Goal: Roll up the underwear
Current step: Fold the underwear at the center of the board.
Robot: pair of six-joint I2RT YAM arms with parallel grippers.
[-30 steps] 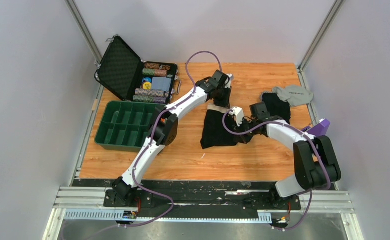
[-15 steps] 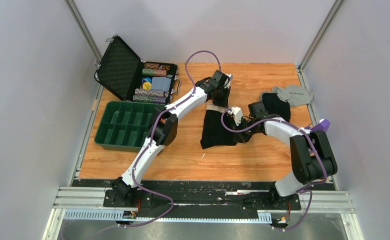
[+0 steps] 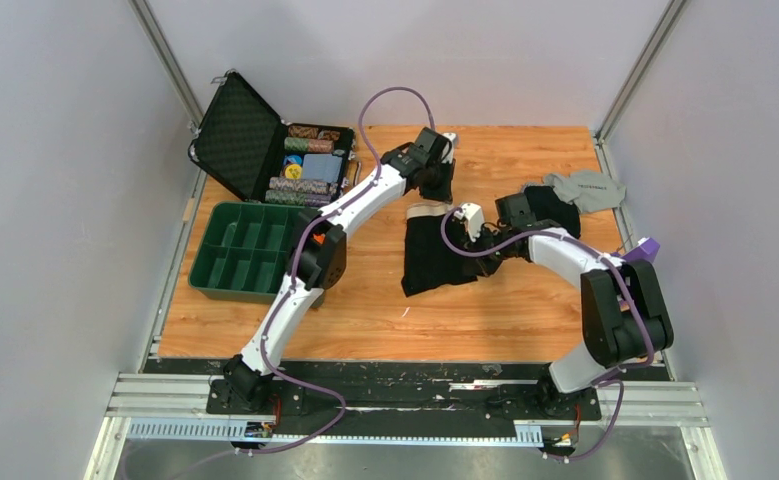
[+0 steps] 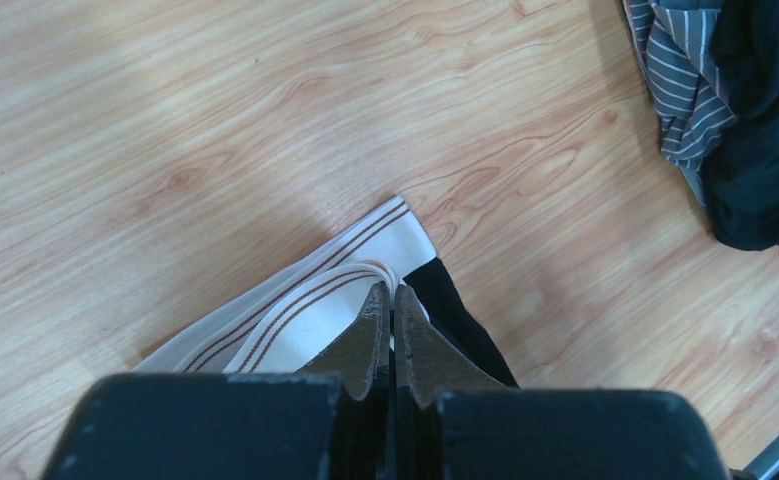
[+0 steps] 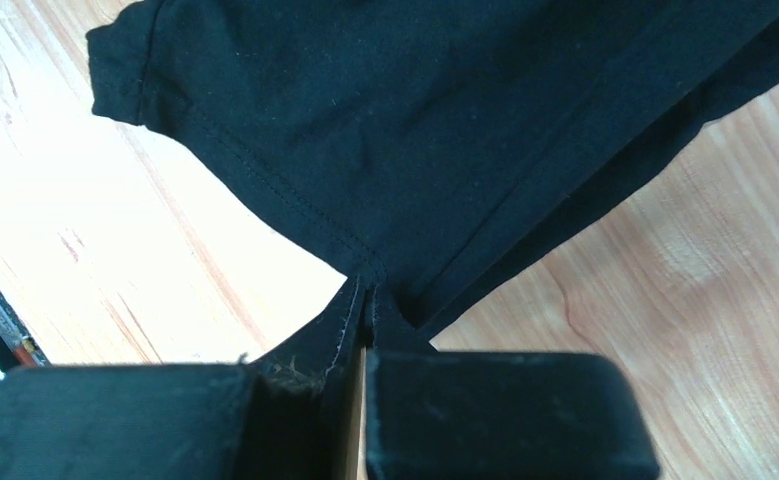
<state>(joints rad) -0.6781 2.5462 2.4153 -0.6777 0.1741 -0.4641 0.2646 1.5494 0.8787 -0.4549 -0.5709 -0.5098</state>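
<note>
The underwear [image 3: 431, 258] is black cloth with a white, brown-striped waistband [image 3: 427, 212], lying mid-table. My left gripper [image 3: 434, 197] is shut on the waistband's far edge; in the left wrist view the jaws [image 4: 391, 297] pinch a fold of the waistband [image 4: 295, 315], with black cloth [image 4: 462, 325] beside it. My right gripper [image 3: 475, 261] is shut on the underwear's right lower edge; in the right wrist view the jaws [image 5: 367, 293] pinch the hem of the black cloth [image 5: 445, 110], which spreads out ahead over the wood.
An open black case [image 3: 261, 148] with poker chips stands at the back left, and a green compartment tray [image 3: 249, 251] in front of it. Another black garment [image 3: 555, 211], a light grey garment [image 3: 587, 188] and a purple object [image 3: 641, 252] lie at the right. A striped garment [image 4: 677, 85] shows in the left wrist view.
My left gripper has moved toward the far side and a little left with the waistband, drawing the cloth longer. My right gripper has shifted slightly toward the far side, still holding the hem.
</note>
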